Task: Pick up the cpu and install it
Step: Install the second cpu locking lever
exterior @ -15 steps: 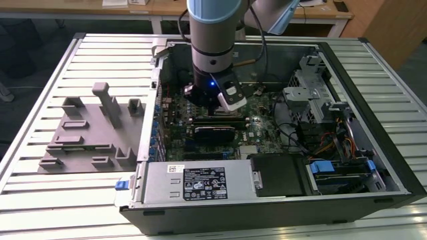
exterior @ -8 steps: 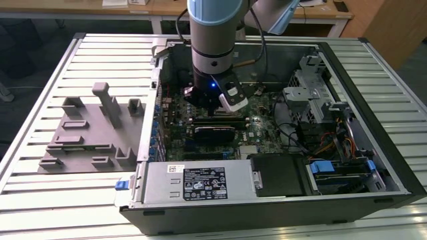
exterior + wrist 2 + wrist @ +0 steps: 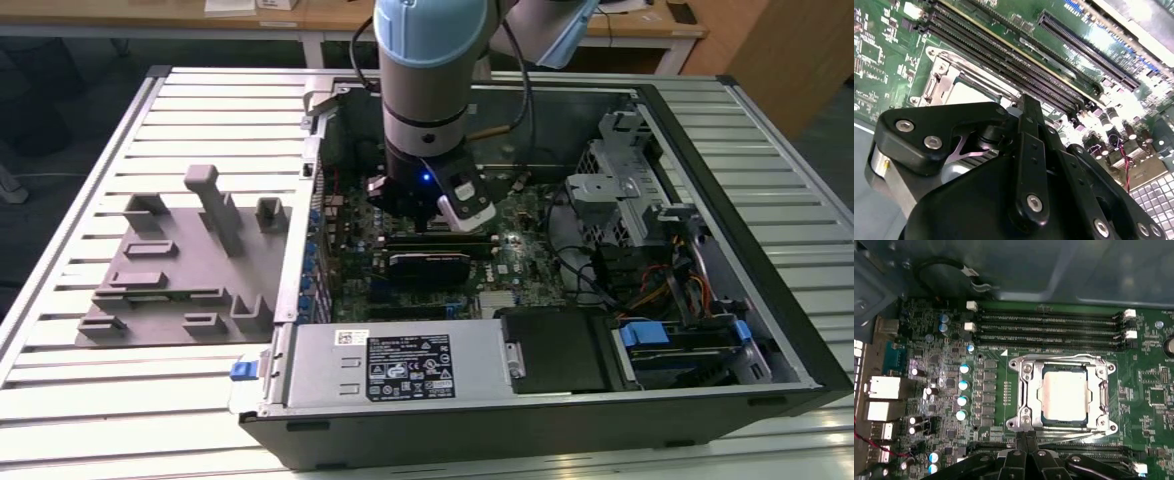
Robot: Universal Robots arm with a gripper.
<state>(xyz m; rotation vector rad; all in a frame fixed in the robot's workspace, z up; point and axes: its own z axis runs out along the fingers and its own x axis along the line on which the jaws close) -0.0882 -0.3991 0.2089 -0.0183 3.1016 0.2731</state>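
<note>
1. Find the cpu (image 3: 1064, 392) in the first wrist view: lying flat inside the socket (image 3: 1026, 390) on the board (image 3: 954, 365), pale top up, metal frame all round it, just beside the memory slots (image 3: 1049, 327).
2. Judge the placing as done or nearly so: sits square to the frame, no lifted corner to be seen.
3. Read the gripper (image 3: 1025, 436) as clenched and empty: fingertips pressed together with nothing between them, poised at the socket's edge, close to the frame but apart from the cpu.
4. Place the arm by the exterior view: reaching straight down into the open case (image 3: 787, 250), over the middle of the board, well apart from the grey tray (image 3: 174, 270) on the exterior view's left.
5. Handle this stage gently, as a judgement: keep the closed tips off the chip's top, since a sideways nudge could skew it on the contacts beneath.
6. Keep any contact on the metal frame or its levers, never on the small parts around the socket.
7. Treat the latching as unknown: cannot tell from either wrist view whether the levers are hooked down.
8. Check seating from the first wrist view, looking for an even gap on all four sides.
</note>
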